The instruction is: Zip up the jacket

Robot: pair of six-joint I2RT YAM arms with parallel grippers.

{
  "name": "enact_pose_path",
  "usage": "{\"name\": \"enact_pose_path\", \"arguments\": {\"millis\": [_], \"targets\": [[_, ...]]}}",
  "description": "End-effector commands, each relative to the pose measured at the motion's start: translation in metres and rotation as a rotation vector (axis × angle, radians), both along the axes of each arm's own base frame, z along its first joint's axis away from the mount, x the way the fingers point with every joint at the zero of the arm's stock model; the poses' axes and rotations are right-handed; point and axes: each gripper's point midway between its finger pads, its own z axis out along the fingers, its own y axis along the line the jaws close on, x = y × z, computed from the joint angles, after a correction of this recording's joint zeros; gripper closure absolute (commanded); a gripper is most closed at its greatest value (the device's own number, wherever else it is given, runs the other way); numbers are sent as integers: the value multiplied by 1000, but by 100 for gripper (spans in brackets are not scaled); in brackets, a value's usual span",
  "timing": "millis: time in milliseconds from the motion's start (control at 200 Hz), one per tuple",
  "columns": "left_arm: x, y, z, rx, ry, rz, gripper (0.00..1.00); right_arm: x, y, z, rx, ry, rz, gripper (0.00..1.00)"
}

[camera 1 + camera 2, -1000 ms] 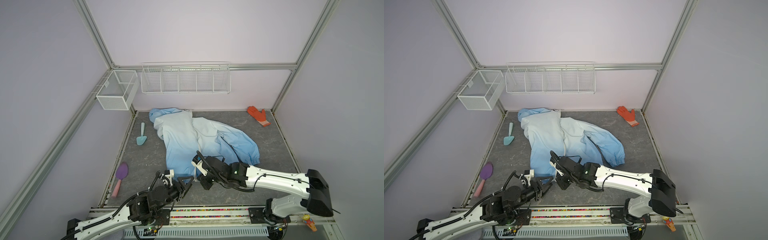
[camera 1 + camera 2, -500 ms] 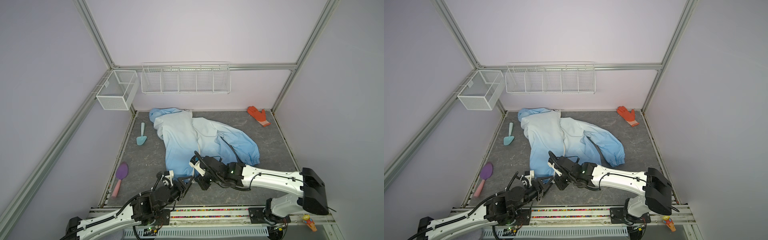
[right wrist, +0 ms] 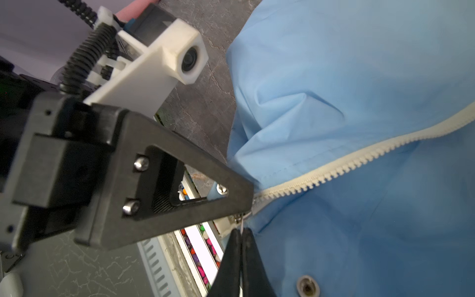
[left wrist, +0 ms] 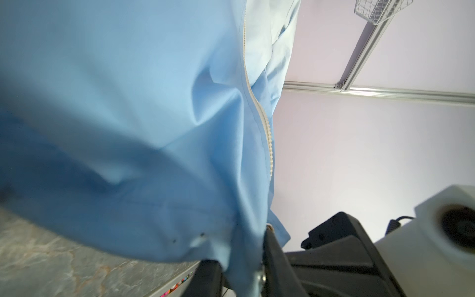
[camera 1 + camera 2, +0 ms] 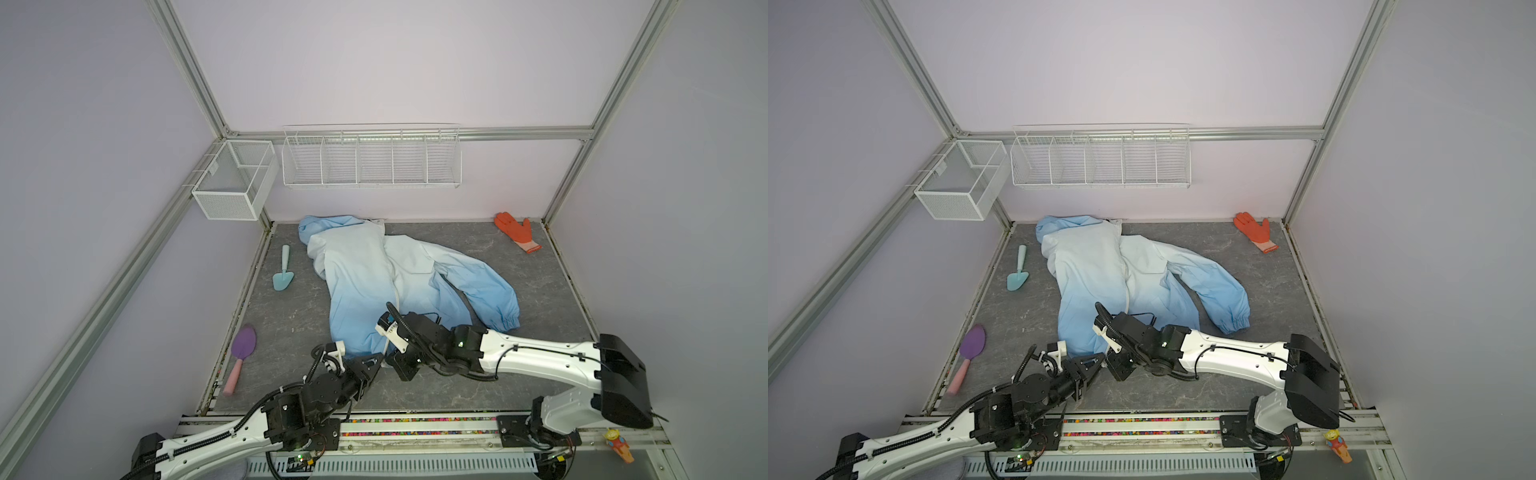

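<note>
right gripper (image 3: pixel 243 232) jaws are pressed together on the thin white zipper pull (image 3: pixel 243 226), just beside the metal slider (image 3: pixel 235 218). left gripper (image 4: pixel 239 259) jaws stand narrow with the hem (image 4: pixel 154 226) of the jacket (image 5: pixel 361 282) between them; whether they bite the cloth we cannot tell, as the left wrist view is blurred there.

hazards, as we judge them:
- the pull slips out of the right jaws: the tab is thin and held at the fingertips only.
- the hem rides up with the slider: a weak left hold would cause this, and the zipper (image 3: pixel 347 164) would buckle instead of closing.
- loose cloth beside the teeth is drawn into the slider and jams it.
- the two grippers, working close together, collide.

position: the slider sits at the near hem, at the tips of both grippers. from there the zipper runs away from the robot base up the front, one row of bare teeth showing, across the table (image 5: pixel 540 291), to the collar (image 5: pixel 328 226) against the far wall (image 5: pixel 415 83).
</note>
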Motion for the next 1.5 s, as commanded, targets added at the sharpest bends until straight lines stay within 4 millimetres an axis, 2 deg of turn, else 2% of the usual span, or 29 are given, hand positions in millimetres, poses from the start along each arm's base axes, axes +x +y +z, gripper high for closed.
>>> {"name": "enact_pose_path", "arguments": {"millis": [0,125,415,555,895,1210,1360,1435,1495], "targets": [[4,3,-1,-6,-4,31,79,0,-1,-12,-13,22,-7,93],[5,5,-3,1,-4,41,82,0,-4,-17,-22,25,-10,93],[4,6,-9,34,0,36,100,2,-6,-18,-24,26,-22,93],[1,6,-11,79,-23,7,100,13,-12,-20,-40,3,-64,93],[-6,-4,5,100,-114,-80,100,38,-24,-27,-95,-95,-174,93],[-8,-8,12,101,-155,-113,100,40,-21,-28,-87,-99,-182,93],[-5,-8,14,101,-186,-100,100,50,-39,-27,-118,-66,-282,93],[-4,-9,18,105,-212,-103,100,57,-53,-21,-111,-35,-350,86],[-3,-9,22,111,-241,-103,100,60,-65,-13,-99,-22,-413,75]]}}
